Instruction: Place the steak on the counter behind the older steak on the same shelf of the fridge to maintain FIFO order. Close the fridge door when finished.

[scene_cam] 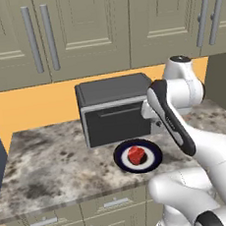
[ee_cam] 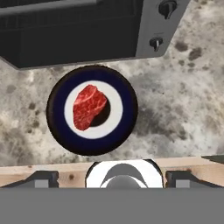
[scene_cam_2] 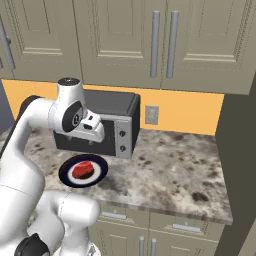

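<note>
Resting at centre of dark-rimmed plate [ee_cam: 92, 140], steak [ee_cam: 88, 106]; toaster oven [ee_cam: 78, 30] at 12 o'clock on bench [ee_cam: 183, 109]; jaws apart, empty.

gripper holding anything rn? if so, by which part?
Nothing is held. The steak lies on the dark-rimmed plate on the counter, in front of the toaster oven; the gripper's fingertips sit apart from it, well clear.

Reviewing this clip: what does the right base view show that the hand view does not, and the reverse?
Right base view alone: beige wall cabinets, a wall outlet, and drawer fronts under the counter. Hand view alone: the toaster oven's two knobs seen close, and the gripper's fingertips spread wide at the bottom. Both: the steak lying on a dark-rimmed plate in front of the oven.
</note>
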### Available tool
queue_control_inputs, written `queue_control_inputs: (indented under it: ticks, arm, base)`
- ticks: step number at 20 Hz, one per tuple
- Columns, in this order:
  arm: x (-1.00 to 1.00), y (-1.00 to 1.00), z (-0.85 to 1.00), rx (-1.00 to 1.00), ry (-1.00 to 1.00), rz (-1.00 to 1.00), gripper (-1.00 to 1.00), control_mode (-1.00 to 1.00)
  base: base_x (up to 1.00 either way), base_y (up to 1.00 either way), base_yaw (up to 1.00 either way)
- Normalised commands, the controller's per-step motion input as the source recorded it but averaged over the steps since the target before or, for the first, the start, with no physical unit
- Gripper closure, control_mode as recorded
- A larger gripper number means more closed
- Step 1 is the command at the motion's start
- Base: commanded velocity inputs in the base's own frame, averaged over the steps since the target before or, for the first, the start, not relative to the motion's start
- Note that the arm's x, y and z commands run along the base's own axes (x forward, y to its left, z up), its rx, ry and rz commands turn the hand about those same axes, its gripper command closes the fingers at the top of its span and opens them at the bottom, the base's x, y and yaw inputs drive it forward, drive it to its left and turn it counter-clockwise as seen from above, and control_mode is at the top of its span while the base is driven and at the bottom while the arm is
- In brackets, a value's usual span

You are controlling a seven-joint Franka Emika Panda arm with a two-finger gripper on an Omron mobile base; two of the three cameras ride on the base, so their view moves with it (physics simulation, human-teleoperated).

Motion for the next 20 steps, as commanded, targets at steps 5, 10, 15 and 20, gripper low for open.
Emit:
queue_control_inputs:
  ticks: [5, 10, 15, 20]
  arm:
    - [-0.03, 0.40, -0.87, 0.07, 0.00, -0.22, -1.00, -1.00]
    - [0.03, 0.11, -0.53, 0.03, 0.00, -0.06, -1.00, -1.00]
    - [0.22, 0.00, -0.33, 0.00, 0.00, 0.00, -1.00, -1.00]
    - [0.25, 0.00, -0.30, 0.00, 0.00, 0.00, -1.00, -1.00]
  base:
    - [0.00, 0.00, 0.00]
    - [0.00, 0.00, 0.00]
    - [0.00, 0.00, 0.00]
    - [0.00, 0.00, 0.00]
